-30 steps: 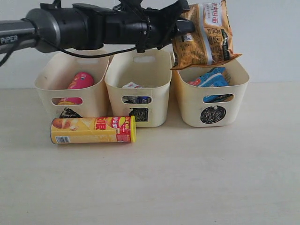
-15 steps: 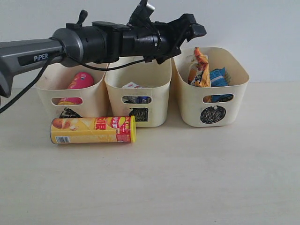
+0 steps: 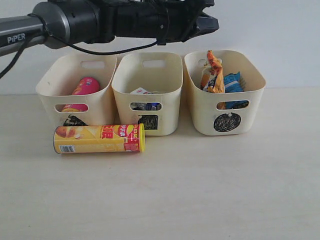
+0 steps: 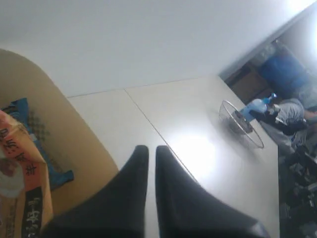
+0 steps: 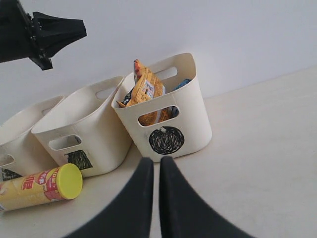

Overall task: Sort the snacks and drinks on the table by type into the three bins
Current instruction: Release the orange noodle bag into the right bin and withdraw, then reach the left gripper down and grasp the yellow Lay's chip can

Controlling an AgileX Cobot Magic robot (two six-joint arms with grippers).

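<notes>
Your left gripper (image 3: 214, 23) is hovering closed and empty over the circle bin (image 3: 198, 116); the orange bag (image 3: 212, 76) is standing inside it; your right gripper (image 5: 152, 161) is staying closed, empty; the yellow tube (image 3: 97, 138) is lying on the table (image 3: 200, 192).

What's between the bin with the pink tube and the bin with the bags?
The middle bin, marked with a black square, in the exterior view.

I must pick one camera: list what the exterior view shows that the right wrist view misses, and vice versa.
Exterior view only: the pink tube in the left bin and the drink cartons in the middle bin. Right wrist view only: the right gripper, fingers together. Both: the orange bag in the circle bin, the yellow tube lying on the table, the left gripper.
</notes>
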